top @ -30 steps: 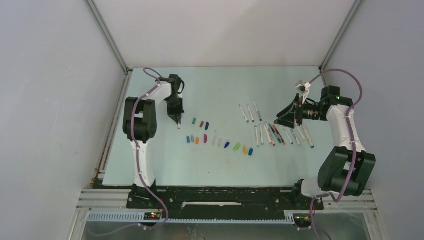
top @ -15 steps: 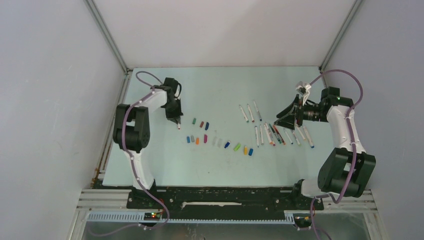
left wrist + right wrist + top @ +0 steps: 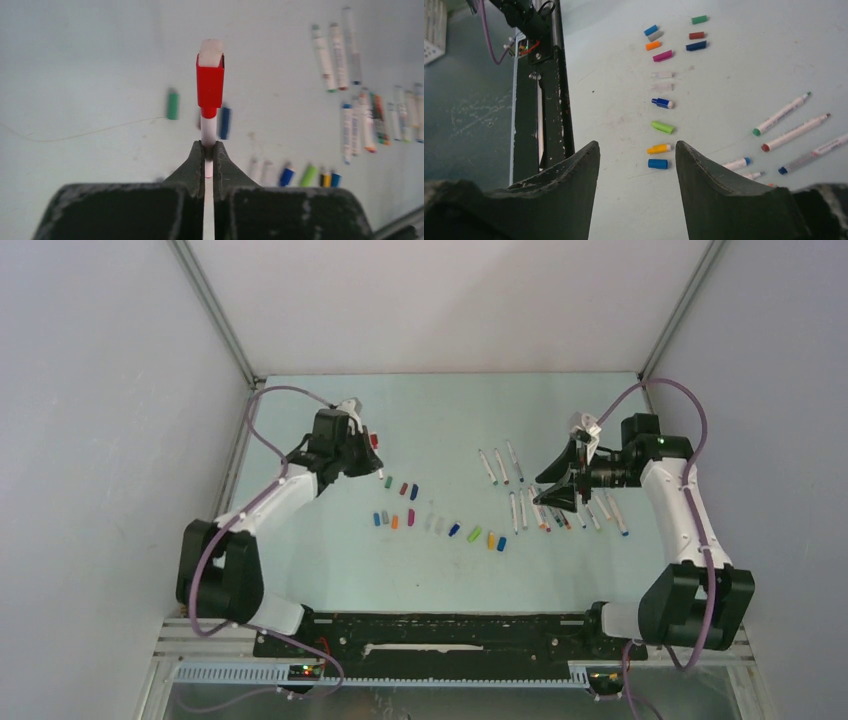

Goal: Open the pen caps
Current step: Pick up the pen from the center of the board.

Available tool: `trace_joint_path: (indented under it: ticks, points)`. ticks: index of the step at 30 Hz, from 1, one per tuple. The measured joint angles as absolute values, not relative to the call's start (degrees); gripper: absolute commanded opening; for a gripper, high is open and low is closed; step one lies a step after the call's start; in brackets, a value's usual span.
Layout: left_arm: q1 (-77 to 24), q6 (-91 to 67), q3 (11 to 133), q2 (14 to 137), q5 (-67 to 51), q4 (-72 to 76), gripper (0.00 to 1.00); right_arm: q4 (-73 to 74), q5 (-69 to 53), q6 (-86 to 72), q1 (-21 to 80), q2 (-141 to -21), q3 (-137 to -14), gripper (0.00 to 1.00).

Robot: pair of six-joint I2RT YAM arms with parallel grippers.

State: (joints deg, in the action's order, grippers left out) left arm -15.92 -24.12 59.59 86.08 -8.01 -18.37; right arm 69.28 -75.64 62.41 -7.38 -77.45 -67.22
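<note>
Top view: left claw lifts the capped pen above the surface.
Left wrist: claw pinches the white barrel; red cap on.
Right wrist: spread right claw should grip that cap squarely, pull straight.

Smooth glossy red plastic pen cap, matt pale table, scuffed matt black gripper fingers

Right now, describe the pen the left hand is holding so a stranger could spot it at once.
Look to the left side of the pale table, where the left hand is shut on a white pen lifted off the surface. Unlike the loose caps lying below, its red cap is still fitted on it.
</note>
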Motion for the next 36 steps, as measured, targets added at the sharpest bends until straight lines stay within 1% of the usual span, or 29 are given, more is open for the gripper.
trace_joint_path:
  ticks: [4, 10, 15, 19, 23, 29, 32, 36]
  points:
    - [-19.44, -26.59, 53.98, 78.74, -10.5, -9.47, 0.0, 69.25, -73.38, 63.05, -2.7, -74.17, -67.42, 0.61]
    - [-27.7, -29.91, 50.94, 73.67, -14.13, 3.79, 0.0, 68.82, -70.61, 59.77, 5.74, -73.17, -71.11, 0.61]
    - [-34.26, -32.05, 50.94, 72.97, -15.05, 12.78, 0.0, 64.42, -71.24, 50.5, 6.96, -71.66, -72.71, 0.61]
    - [-38.65, -33.1, 50.96, 73.01, -15.09, 16.8, 0.0, 59.81, -74.67, 41.63, 6.48, -70.98, -72.75, 0.61]
    - [-42.26, -33.78, 51.0, 74.04, -15.03, 20.34, 0.0, 49.98, -79.46, 28.45, 4.93, -70.65, -71.05, 0.62]
    - [-46.09, -34.96, 51.72, 77.52, -14.74, 22.72, 0.0, 29.63, -80.29, 7.09, 3.81, -69.08, -60.23, 0.61]
    - [-47.11, -35.2, 52.75, 78.56, -14.76, 23.05, 0.0, 23.53, -79.0, 0.56, 3.62, -69.06, -56.9, 0.6]
    - [-48.05, -35.9, 54.39, 78.96, -14.79, 23.88, 0.0, 18.5, -77.32, -3.88, 3.73, -69.06, -55.61, 0.59]
